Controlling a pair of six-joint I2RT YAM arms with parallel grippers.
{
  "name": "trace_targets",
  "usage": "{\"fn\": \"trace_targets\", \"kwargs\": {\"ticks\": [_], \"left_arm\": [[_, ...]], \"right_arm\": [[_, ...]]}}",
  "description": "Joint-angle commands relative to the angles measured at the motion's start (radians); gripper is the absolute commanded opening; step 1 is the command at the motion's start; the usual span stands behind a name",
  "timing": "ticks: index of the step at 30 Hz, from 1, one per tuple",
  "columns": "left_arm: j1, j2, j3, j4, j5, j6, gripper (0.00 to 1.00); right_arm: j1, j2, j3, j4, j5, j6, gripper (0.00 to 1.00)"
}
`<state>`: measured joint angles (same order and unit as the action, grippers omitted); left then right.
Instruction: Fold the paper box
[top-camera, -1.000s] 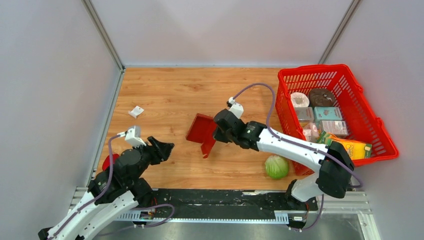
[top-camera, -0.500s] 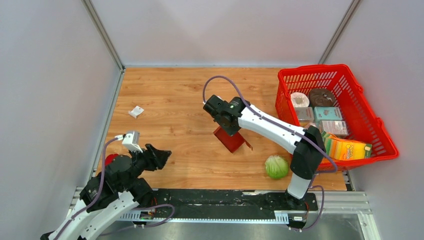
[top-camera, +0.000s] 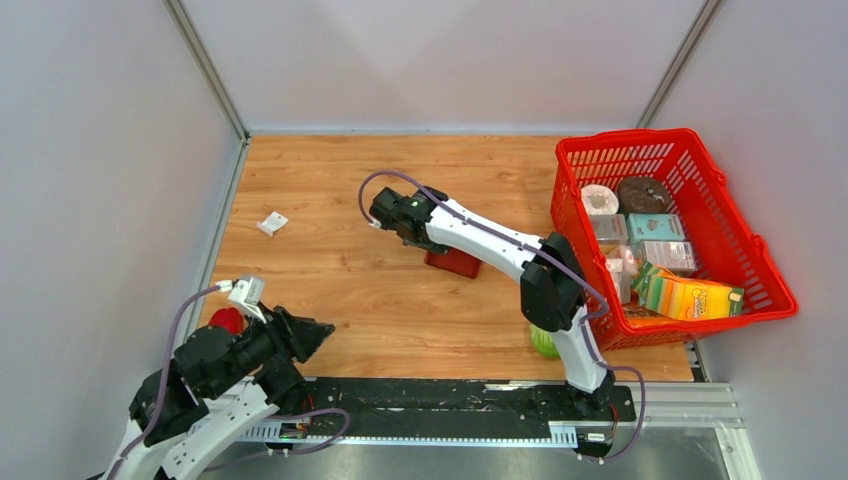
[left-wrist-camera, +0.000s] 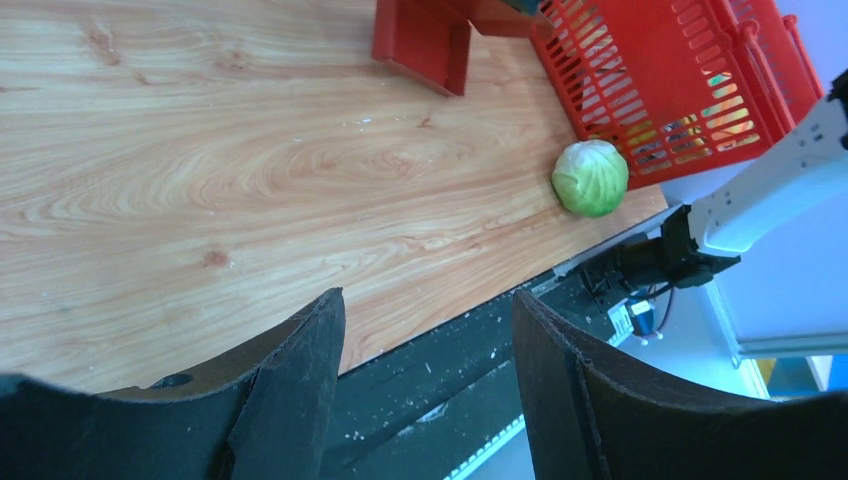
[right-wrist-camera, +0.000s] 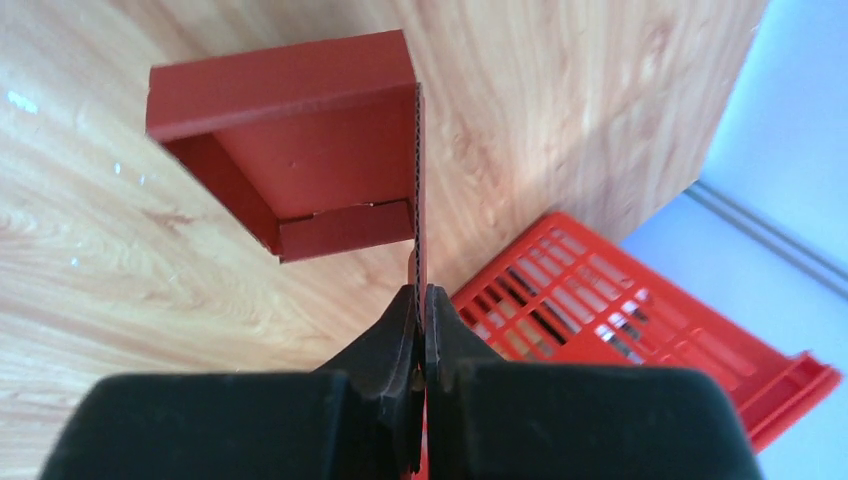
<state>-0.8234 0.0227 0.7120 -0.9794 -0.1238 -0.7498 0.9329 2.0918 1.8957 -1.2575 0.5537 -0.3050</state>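
The paper box (top-camera: 457, 263) is a dark red, partly folded cardboard piece with raised walls, held above the wooden table near its middle. My right gripper (top-camera: 430, 247) is shut on one thin wall of the box. The right wrist view shows that wall edge-on between the pads (right-wrist-camera: 421, 292), with the open box (right-wrist-camera: 300, 150) beyond. My left gripper (top-camera: 316, 331) is open and empty at the near left, far from the box. In the left wrist view the open gripper (left-wrist-camera: 428, 298) hangs over the table's front edge, and the box (left-wrist-camera: 420, 40) is at the top.
A bright red mesh basket (top-camera: 620, 140) with several packages stands at the right. A green cabbage (top-camera: 543, 346) lies near the front edge, partly behind the right arm. A red pepper (top-camera: 226, 320) sits by the left arm. A small white object (top-camera: 271, 222) lies at the left.
My right wrist has swung round to the left side of the box, which shifted right and is held above the table. My left arm has drawn back toward the near left.
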Motion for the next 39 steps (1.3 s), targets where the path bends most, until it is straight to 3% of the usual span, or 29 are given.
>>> {"fn": "trace_targets", "kwargs": {"ticks": [1,3,4,6,7,11,13,15,17,18,19,21,22,24,25,27,28,30,31,32,36,39], "left_arm": [[-0.002,-0.048,0.090,-0.117,0.007,-0.016,0.70],[0.000,-0.047,0.110,-0.157,-0.014,-0.010,0.69],[-0.002,-0.046,0.124,-0.165,-0.029,-0.006,0.69],[-0.002,-0.041,0.133,-0.173,-0.034,-0.002,0.69],[-0.002,-0.034,0.142,-0.176,-0.034,-0.002,0.70],[0.000,0.017,0.156,-0.173,-0.039,0.001,0.69],[-0.002,0.051,0.161,-0.163,-0.057,0.000,0.69],[-0.002,0.094,0.159,-0.142,-0.076,-0.005,0.69],[-0.002,0.134,0.142,-0.111,-0.105,-0.011,0.70],[0.000,0.191,0.138,-0.107,-0.121,-0.023,0.70],[0.000,0.225,0.133,-0.108,-0.170,-0.032,0.70],[0.000,0.349,0.144,-0.133,-0.245,-0.058,0.70],[0.000,0.393,0.173,-0.152,-0.343,-0.068,0.70],[0.001,0.521,0.207,-0.177,-0.434,-0.050,0.77],[0.019,0.564,0.234,-0.162,-0.476,-0.018,0.80],[0.090,0.699,0.270,-0.121,-0.464,0.076,0.80],[0.206,0.747,0.303,-0.105,-0.392,0.104,0.80],[0.329,0.880,0.323,-0.035,-0.283,0.171,0.80],[0.456,0.925,0.348,-0.010,-0.178,0.191,0.80],[0.501,0.971,0.365,0.036,-0.147,0.213,0.80],[0.691,1.308,0.560,0.053,-0.146,0.289,0.80],[0.802,1.541,0.696,0.018,-0.171,0.337,0.73]], "right_arm": [[0.001,0.060,0.143,-0.011,0.092,-0.141,0.06],[0.000,0.082,0.155,0.029,0.114,-0.166,0.11],[-0.002,0.086,0.154,0.046,0.120,-0.180,0.27],[-0.005,0.094,0.157,0.111,0.165,-0.209,0.38],[-0.009,0.093,0.166,0.141,0.181,-0.212,0.49],[-0.028,0.045,0.240,0.313,0.239,-0.210,0.66],[-0.037,-0.040,0.194,0.422,0.308,-0.235,0.76],[-0.036,-0.105,0.085,0.594,0.399,-0.206,0.78],[-0.022,-0.212,0.002,0.734,0.522,-0.139,0.91],[0.006,-0.249,-0.073,0.741,0.540,-0.064,0.93],[0.027,-0.283,-0.096,0.697,0.523,0.133,0.93],[0.093,-0.409,-0.206,0.624,0.360,0.294,0.96],[0.116,-0.453,-0.357,0.638,0.298,0.402,0.97],[0.168,-0.585,-0.492,0.682,0.132,0.493,0.98],[0.182,-0.634,-0.635,0.708,0.067,0.521,1.00],[0.239,-0.761,-0.758,0.785,-0.004,0.488,1.00],[0.253,-0.798,-0.805,0.796,0.006,0.480,1.00],[0.248,-0.876,-0.900,0.793,-0.033,0.484,1.00],[0.247,-0.941,-0.917,0.784,-0.044,0.475,1.00],[0.247,-0.979,-0.932,0.752,-0.063,0.449,1.00],[0.242,-1.125,-0.914,0.687,-0.089,0.472,1.00],[0.239,-1.213,-0.891,0.662,-0.058,0.462,1.00]]}}
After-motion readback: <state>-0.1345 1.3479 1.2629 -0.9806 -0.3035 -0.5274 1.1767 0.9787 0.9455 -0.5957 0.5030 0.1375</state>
